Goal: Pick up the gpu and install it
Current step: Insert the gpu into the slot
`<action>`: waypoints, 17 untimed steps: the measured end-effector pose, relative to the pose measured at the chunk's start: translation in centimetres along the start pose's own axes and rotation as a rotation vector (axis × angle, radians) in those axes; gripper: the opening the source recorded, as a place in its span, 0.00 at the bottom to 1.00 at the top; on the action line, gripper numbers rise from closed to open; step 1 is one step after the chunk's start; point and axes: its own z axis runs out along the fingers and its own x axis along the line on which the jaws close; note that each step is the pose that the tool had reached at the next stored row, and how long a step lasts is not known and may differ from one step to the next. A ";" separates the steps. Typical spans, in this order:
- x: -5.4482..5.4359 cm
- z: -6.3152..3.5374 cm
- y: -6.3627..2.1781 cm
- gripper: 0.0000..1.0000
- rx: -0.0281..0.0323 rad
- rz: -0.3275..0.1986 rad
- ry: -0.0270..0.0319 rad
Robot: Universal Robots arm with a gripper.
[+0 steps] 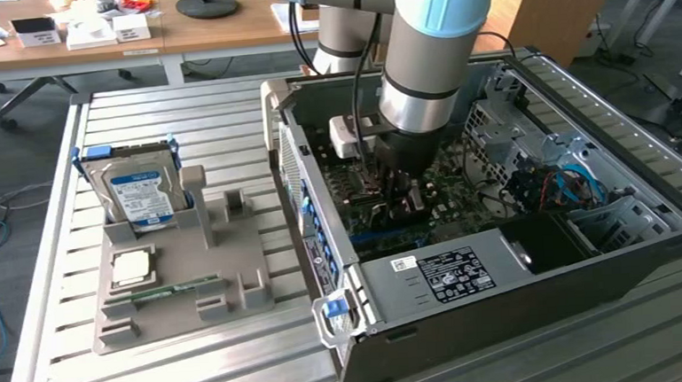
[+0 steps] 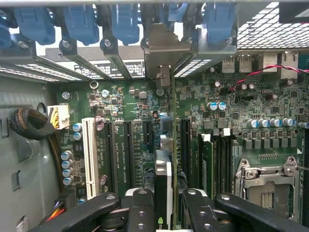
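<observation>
We saw the gripper (image 2: 163, 212) down inside the open computer case (image 1: 630, 271), its jaws partly closed, clamping the gpu (image 2: 164, 159) edge-on. The card stood upright over the motherboard (image 2: 125, 96) slots, its silvery bracket (image 2: 161, 53) at the case's rear wall.

Beside the black computer case (image 1: 629, 253) with its green motherboard (image 2: 130, 121) and blue slot clips (image 2: 79, 21), a grey holder (image 1: 181, 289) carries a silver hard drive (image 1: 139, 194) labelled blue and white.
</observation>
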 end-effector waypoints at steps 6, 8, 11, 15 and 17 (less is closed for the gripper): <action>0.0 -0.02 0.00 0.27 -0.0002 0.000 0.0004; 0.1 0.01 0.00 0.27 -0.0001 0.000 0.0002; 0.1 0.04 0.00 0.27 -0.0002 0.000 0.0004; 0.1 0.05 0.00 0.27 -0.0002 -0.003 -0.0002; 0.1 0.06 0.00 0.27 -0.0003 -0.008 -0.0004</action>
